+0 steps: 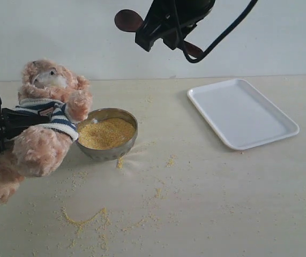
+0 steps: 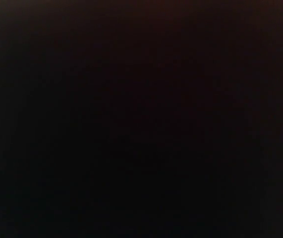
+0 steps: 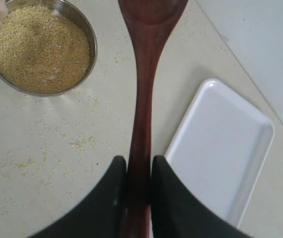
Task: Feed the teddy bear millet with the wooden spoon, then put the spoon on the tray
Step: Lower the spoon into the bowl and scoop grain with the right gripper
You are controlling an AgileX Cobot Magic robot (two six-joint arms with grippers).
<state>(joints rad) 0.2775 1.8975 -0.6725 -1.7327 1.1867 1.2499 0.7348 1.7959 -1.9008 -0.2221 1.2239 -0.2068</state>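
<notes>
The wooden spoon [image 1: 128,20] hangs high above the table, with my right gripper [image 1: 148,33] shut on its handle. In the right wrist view the fingers [image 3: 109,198] pinch the handle, and the spoon [image 3: 143,99] points between bowl and tray. The part of its bowl that shows looks empty. The millet [image 1: 106,133] fills a steel bowl [image 1: 110,153]. The teddy bear [image 1: 45,123] leans back at the left, one paw over the bowl's rim. My left gripper [image 1: 13,126] grips its striped torso. The left wrist view is black. The white tray [image 1: 241,112] lies empty at the right.
Loose millet grains [image 1: 83,217] are scattered over the beige tabletop in front of the bowl and beside it. A white wall rises behind the table. The right arm's cable [image 1: 222,32] hangs above the tray's far-left corner.
</notes>
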